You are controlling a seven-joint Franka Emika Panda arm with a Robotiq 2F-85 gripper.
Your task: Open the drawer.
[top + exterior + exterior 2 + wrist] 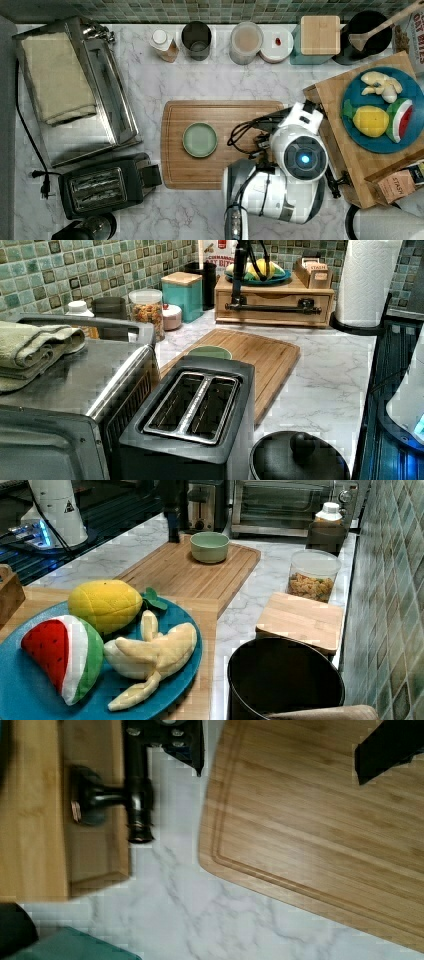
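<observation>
**Foreground.** In the left view, a black two-slot toaster (195, 405) occupies the lower centre of the frame. It stands on the marble desk (325, 380).

**Middle ground.** A wooden cutting board (265, 357) lies flat in the centre of the frame. A green bowl (210, 352) rests on its near left part.

**Background.**
- The drawer (275, 297) is in the upper centre of the left view, beyond the far edge of the cutting board. Its front panel sits within the wooden housing and faces the board.
- A long black bar handle (280, 308) runs horizontally across the front panel.
- A blue plate (260, 280) carrying toy fruit rests on the slab above the drawer.
- A paper towel roll (367, 280) stands at the upper right of the frame, just beside the housing.

**Hand.**
- The hand (239, 299) descends vertically at the left end of the handle in the left view.
- In the wrist view, the hand (280, 772) is spread open and grips nothing.
- One of the fingers (187, 745) is just beside the bar. The other is over the cutting board, well apart from the first.
</observation>
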